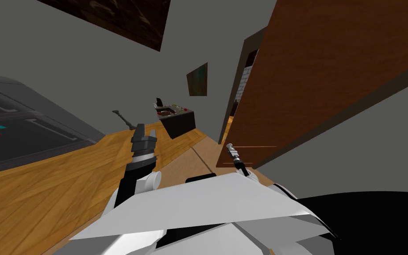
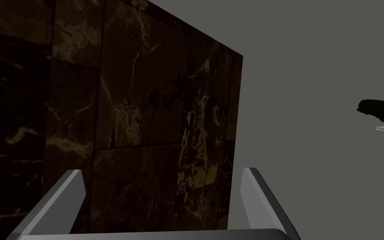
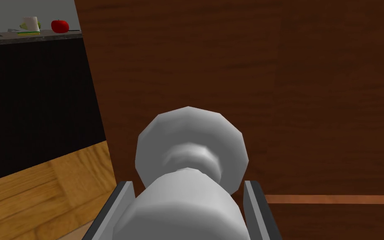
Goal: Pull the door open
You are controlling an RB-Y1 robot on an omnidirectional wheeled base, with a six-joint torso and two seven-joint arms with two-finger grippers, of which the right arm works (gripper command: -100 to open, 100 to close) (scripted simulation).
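Observation:
A brown wooden door (image 1: 322, 79) stands ajar on my right, with a gap between its edge and the dark door frame (image 1: 237, 84). Its light grey round knob (image 3: 191, 141) sits between the fingers of my right gripper (image 3: 189, 187), which press on the knob's sides. In the head view the right gripper (image 1: 233, 152) is at the door's lower free corner. My left gripper (image 1: 145, 130) is held out over the floor, away from the door. Its fingers (image 2: 72, 187) stand open with nothing between them.
A dark low counter (image 1: 178, 119) with small items stands ahead, left of the doorway; a red apple (image 3: 60, 26) lies on it. A large dark grey unit (image 1: 21, 128) fills the left. Wooden floor (image 1: 66, 181) lies between them.

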